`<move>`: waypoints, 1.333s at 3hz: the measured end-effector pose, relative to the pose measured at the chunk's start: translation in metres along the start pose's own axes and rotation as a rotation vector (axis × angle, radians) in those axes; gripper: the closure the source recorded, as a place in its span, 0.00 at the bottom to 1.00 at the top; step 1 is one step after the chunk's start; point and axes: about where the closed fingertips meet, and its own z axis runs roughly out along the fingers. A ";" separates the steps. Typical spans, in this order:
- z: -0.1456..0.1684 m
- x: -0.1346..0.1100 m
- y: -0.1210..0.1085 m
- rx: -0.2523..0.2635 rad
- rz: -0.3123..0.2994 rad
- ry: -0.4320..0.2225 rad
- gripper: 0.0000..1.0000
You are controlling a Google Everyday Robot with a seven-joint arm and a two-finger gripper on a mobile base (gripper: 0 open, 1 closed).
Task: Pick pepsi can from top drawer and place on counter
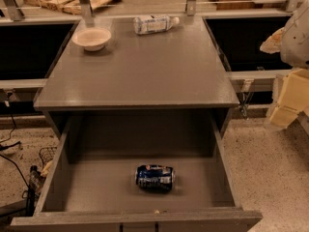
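Observation:
The pepsi can lies on its side on the floor of the open top drawer, near the middle and toward the front. The drawer is pulled out fully below the counter. My gripper is at the right edge of the view, beside the counter's right front corner and well above and to the right of the can. It is pale yellow under a white arm part, and it holds nothing that I can see.
A pale bowl stands on the counter's back left. A clear plastic bottle with a white label lies at the counter's back middle. Metal rails run behind the counter. Cables and a wire basket lie on the floor at the left.

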 end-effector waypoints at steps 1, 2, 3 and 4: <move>0.000 0.000 0.000 0.002 0.000 -0.002 0.00; 0.014 0.002 0.003 -0.025 0.010 -0.006 0.00; 0.031 0.005 0.006 -0.059 0.020 -0.011 0.00; 0.049 0.007 0.008 -0.097 0.019 -0.021 0.00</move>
